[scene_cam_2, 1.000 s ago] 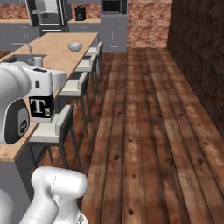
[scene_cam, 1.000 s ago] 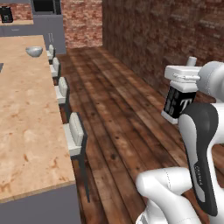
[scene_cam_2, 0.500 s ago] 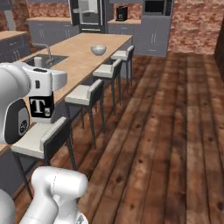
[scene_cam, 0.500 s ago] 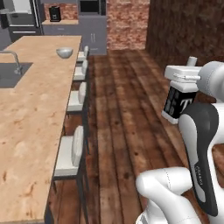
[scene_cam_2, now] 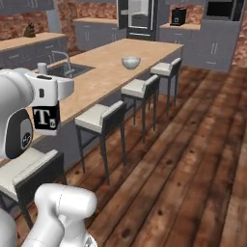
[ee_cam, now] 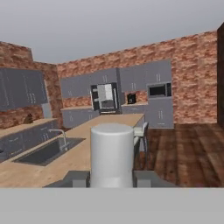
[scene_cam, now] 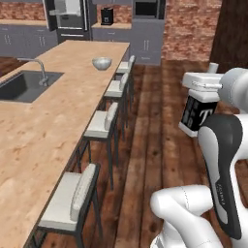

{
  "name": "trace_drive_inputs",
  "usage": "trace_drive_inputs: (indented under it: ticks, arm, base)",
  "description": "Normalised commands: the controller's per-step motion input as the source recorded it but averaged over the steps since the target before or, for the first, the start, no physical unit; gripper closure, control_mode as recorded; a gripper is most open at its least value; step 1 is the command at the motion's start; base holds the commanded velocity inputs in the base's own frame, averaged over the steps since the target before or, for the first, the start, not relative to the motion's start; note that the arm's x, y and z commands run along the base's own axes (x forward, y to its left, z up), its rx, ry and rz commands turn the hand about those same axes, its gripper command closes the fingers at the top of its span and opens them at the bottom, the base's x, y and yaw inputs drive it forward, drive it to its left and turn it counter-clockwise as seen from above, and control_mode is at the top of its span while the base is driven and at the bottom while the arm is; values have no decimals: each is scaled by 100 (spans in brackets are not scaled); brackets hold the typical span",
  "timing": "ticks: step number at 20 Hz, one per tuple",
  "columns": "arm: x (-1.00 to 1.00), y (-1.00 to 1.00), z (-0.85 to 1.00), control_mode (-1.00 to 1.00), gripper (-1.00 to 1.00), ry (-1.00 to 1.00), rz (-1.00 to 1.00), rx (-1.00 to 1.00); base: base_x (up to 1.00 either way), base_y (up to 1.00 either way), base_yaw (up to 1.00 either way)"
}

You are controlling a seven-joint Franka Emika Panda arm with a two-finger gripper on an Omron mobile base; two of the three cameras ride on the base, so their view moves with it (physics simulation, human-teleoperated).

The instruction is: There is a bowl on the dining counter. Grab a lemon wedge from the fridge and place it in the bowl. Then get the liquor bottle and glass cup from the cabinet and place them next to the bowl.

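Clenched jaws of the two-finger gripper (ee_cam: 111,178) on the pale grey, smooth-sided cylindrical neck of the liquor bottle. One dark finger pad (ee_cam: 77,177) pressed to each flank of its neck. Holds the bottle upright, lifted clear of any surface, out over a dark plank wooden floor (scene_cam: 150,126). Seen from the left base camera as a small pale stub (scene_cam: 213,68) above the hand and a black-labelled body below it.

To the arm's left, a long light-wood dining counter (scene_cam: 43,131) running away from the base. Along its near edge, a row of four white-cushioned metal-legged stools (scene_cam: 72,198), seats tucked close under the overhang. Further along, a dark recessed sink (scene_cam: 24,87) with a curved metal tap (scene_cam: 41,72), set toward the counter's far side.

Beyond the sink, a small grey rounded bowl (scene_cam: 101,63) on the counter near the far end, close to the stool side, nothing visible beside it; contents too small to tell. Well apart from the bottle.

At the back wall, a steel double-door fridge (scene_cam: 70,19), grey cabinets, a black coffee machine (scene_cam: 107,16) on the worktop, red brick wall (scene_cam: 189,29).
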Motion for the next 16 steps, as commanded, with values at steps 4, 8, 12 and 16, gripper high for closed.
trace_drive_inputs:
  ticks: [4,8,12,16]
  arm:
    - [0,0,0,100,100,0,0,0]
    - [0,0,0,100,100,0,0,0]
    - [0,0,0,100,100,0,0,0]
    - [0,0,0,100,100,0,0,0]
  base:
    - [92,-64,40]
    - [86,-72,39]
    - [79,-79,37]
    - [65,-88,33]
